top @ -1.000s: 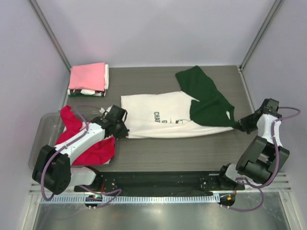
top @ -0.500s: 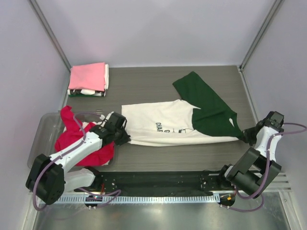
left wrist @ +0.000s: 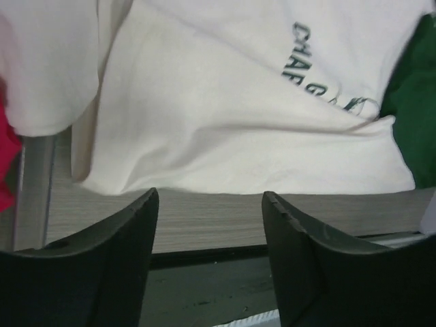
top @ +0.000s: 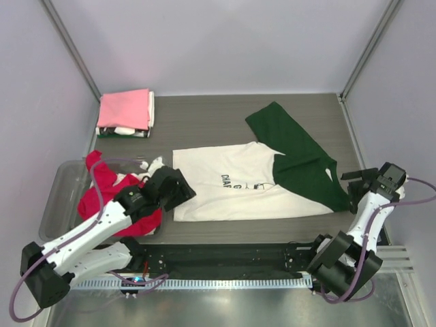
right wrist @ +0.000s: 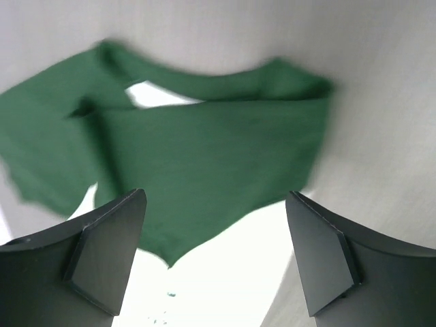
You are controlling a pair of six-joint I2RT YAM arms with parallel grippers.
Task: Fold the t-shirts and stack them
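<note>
The left gripper (left wrist: 210, 197) has its jaws parted with nothing between them, just off the lower-left corner of the cream tee (top: 225, 191); the right gripper (right wrist: 214, 197) gapes wide and empty too, at the right edge of the top view beside the green end of that tee (top: 300, 163). The cream tee lies flat mid-frame, black print up, and its green shoulders and sleeve form its right end, reaching toward upper right. A red tee (top: 102, 187) is heaped at left, partly over a clear bin (top: 58, 197) and a folded pink tee (top: 124, 107) sits upper left atop other folded cloth
</note>
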